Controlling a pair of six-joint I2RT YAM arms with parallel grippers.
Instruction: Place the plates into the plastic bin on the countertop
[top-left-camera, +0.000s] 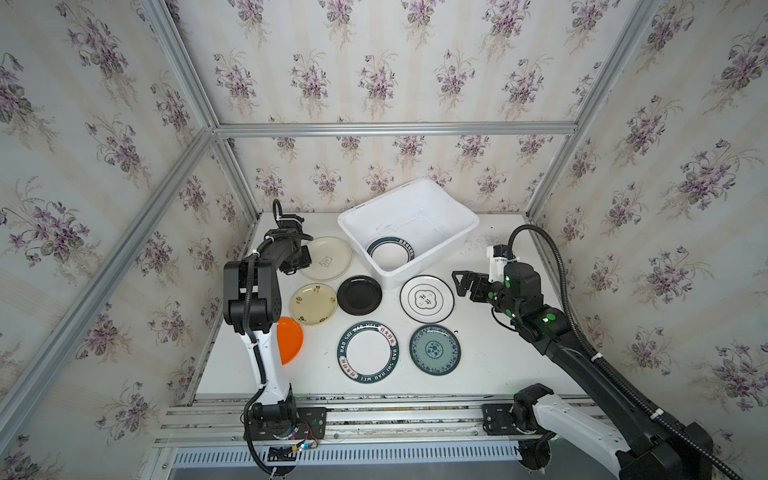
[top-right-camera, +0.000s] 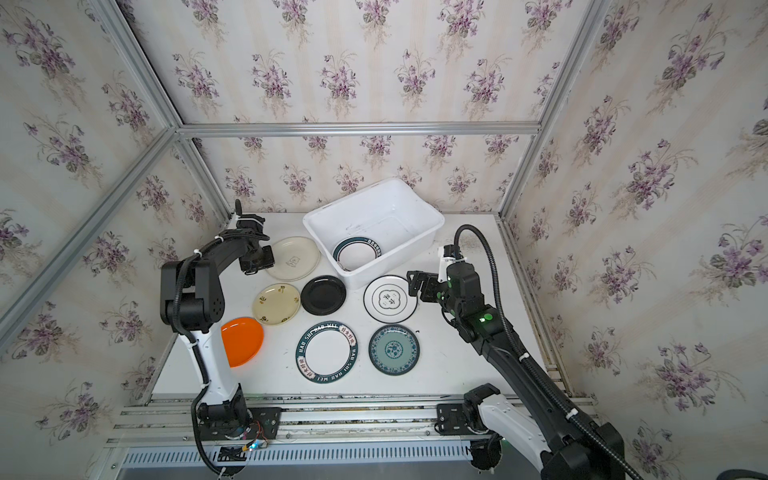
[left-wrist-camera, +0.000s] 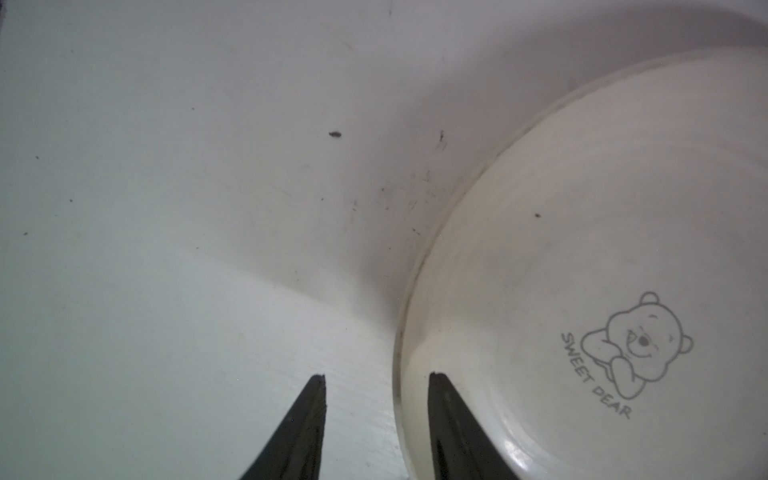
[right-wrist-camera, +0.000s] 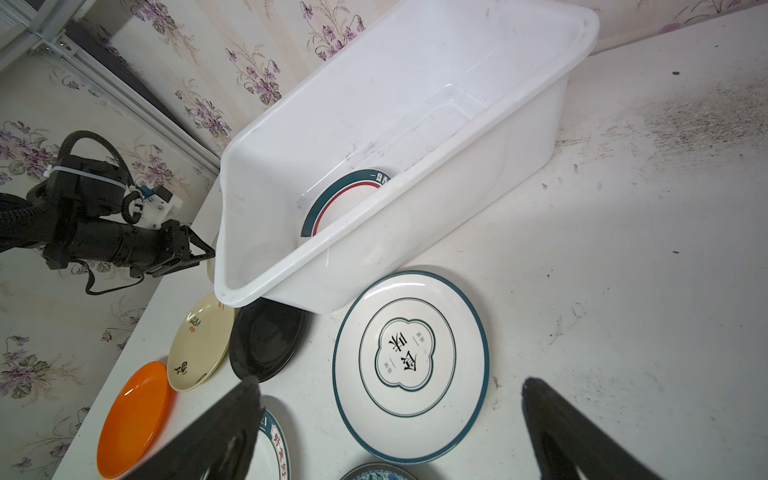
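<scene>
Straddling the rim of the bear-print cream plate (left-wrist-camera: 582, 249), the left gripper (left-wrist-camera: 376, 376) holds its jaws partly spread: one fingertip sits over the bare countertop (left-wrist-camera: 166, 249), the other over the plate's inner surface. The rim passes between them with a gap on each side, so nothing is pinched. In both top views this plate lies flat at the back left of the countertop, just beside the left end of the plastic bin (top-left-camera: 415, 203). The bin stands at the back middle, turned at an angle to the table edge, and a white plate with a dark green rim (top-left-camera: 390, 251) lies inside it at its near end. The right gripper (top-left-camera: 460, 283) hovers with its claw spread wide and empty, just beside the right edge of the white plate with the four-lobed emblem (top-left-camera: 427, 298), which lies flat in front of the bin. Five other plates rest flat on the countertop:
- the black plate (top-left-camera: 359, 294) just beside the bin's near corner
- the cream plate with small flower marks (top-left-camera: 313, 304) to its left
- the orange plate (top-left-camera: 291, 345) at the left edge, partly hidden behind the left arm (top-left-camera: 249, 299)
- the lettered white plate (top-left-camera: 368, 351) and the teal-patterned plate (top-left-camera: 434, 349) side by side at the front
</scene>
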